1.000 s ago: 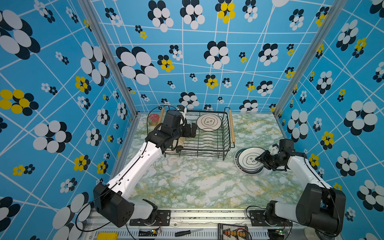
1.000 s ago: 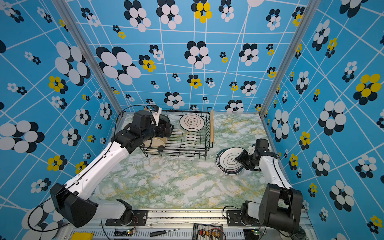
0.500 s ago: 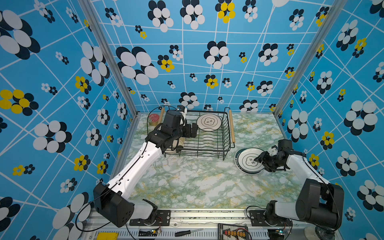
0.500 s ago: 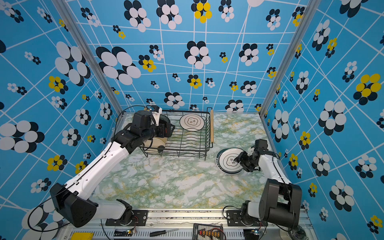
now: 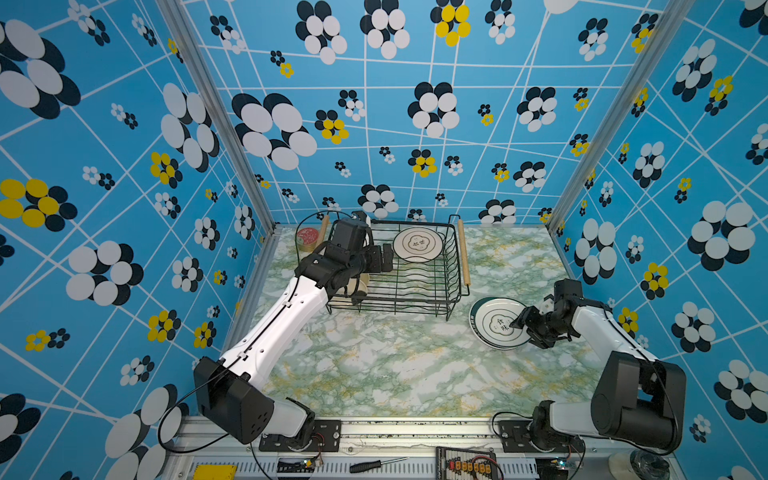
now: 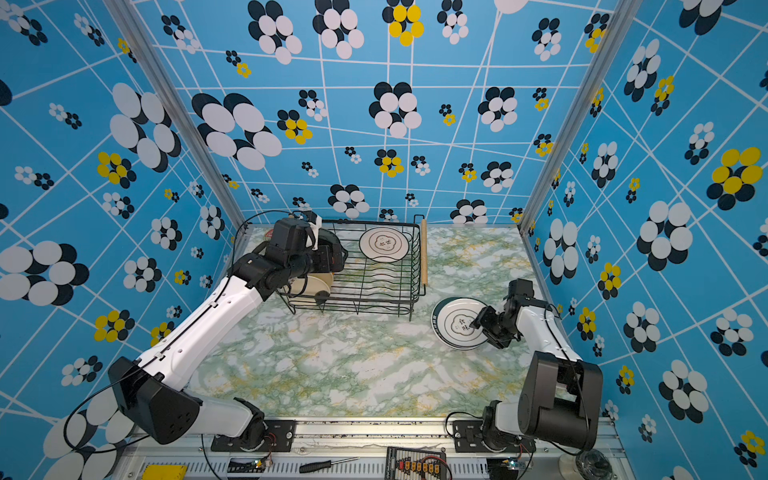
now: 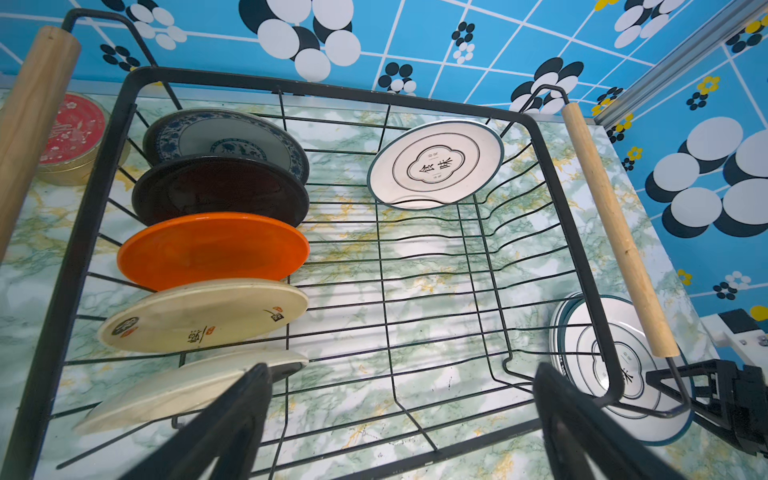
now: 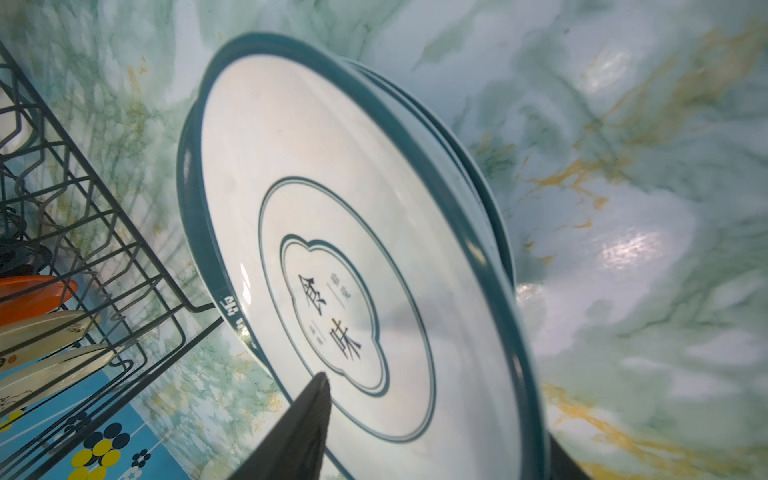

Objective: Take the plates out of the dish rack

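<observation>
Marbled table [image 5: 374, 374]: in both top views the dish rack [image 5: 415, 300], far edge, is holding one white plate [image 5: 417, 245]; a stack [image 5: 492, 322] is lying near the right edge. Left wrist: left gripper [image 7: 400, 368] gaping over five small plates [image 7: 212, 249]. Right wrist: right gripper [image 8: 436, 411] straddling the stack's rim, grip unclear to us. We are judging set-down; next, backing clear.

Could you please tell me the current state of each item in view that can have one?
Dish rack, partly unloaded, six plates inside.
Small plates, five standing on edge in slots.
White plate in rack, leaning on edge.
Plate stack, lying flat on table.
Left end effector, open above the rack.
Right end effector, open, astride the top plate's rim.
Tin, lid on.
</observation>
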### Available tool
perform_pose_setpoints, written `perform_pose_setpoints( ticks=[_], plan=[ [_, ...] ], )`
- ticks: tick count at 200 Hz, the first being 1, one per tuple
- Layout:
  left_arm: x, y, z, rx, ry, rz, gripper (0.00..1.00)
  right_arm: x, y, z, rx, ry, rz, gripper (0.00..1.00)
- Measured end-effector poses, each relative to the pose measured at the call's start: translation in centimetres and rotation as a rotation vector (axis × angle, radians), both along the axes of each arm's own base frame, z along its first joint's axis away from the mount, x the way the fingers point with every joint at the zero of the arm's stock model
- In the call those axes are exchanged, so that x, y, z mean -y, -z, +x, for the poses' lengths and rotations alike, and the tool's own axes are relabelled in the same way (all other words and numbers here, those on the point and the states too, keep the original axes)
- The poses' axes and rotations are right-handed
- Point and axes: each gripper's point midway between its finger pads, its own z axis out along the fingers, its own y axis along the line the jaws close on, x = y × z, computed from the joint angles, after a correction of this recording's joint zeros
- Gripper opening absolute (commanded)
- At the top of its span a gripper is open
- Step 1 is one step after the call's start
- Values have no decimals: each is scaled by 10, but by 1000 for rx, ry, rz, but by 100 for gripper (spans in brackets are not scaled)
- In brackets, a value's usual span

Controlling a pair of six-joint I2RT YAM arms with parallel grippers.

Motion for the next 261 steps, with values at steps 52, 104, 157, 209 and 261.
perform_pose_setpoints(
  ticks=[52, 104, 157, 209, 261],
  plan=[
    [2, -7, 2, 19, 8, 29, 99, 1, -1, 3, -16, -17, -28, 63],
    [13, -9, -3, 40, 126, 51, 99, -3, 4, 1, -58, -44, -52, 64],
    [23, -13, 10, 32, 189, 28, 99, -1, 6, -1, -85, -68, -106, 75],
    [35, 10, 18, -25, 273, 33, 99, -1, 4, 3, -84, -93, -142, 90],
    [46, 5, 41, 0, 363, 47, 99, 0, -2, 6, -78, -99, -151, 99]
  ],
)
